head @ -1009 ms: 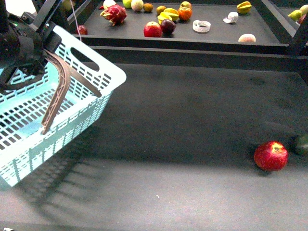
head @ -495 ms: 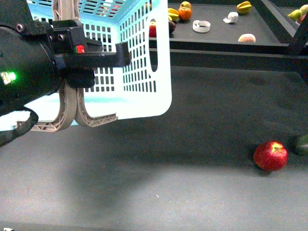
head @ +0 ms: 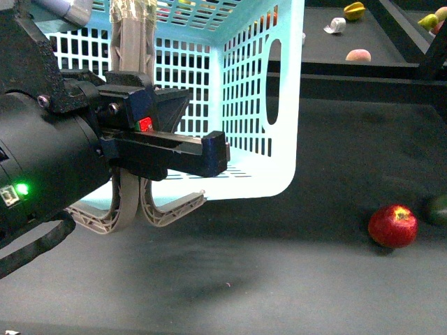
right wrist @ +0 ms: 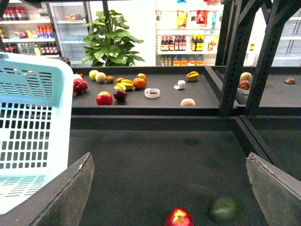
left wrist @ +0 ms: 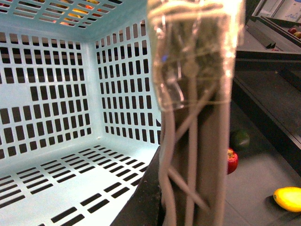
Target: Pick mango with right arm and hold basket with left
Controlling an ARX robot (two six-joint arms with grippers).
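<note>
Left gripper (head: 178, 132) clamped on handles (head: 133, 42) of basket (head: 258, 105) – right gripper (right wrist: 169, 157) jaws wide apart; mango (left wrist: 289, 197) on the table surface

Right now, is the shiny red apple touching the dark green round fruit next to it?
Apart. The right wrist view shows a strip of dark table between the red apple and the dark green fruit.

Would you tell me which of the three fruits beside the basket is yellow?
The mango, shown only in the left wrist view: oval and bright yellow, whereas the apple is red and the third fruit dark green.
</note>
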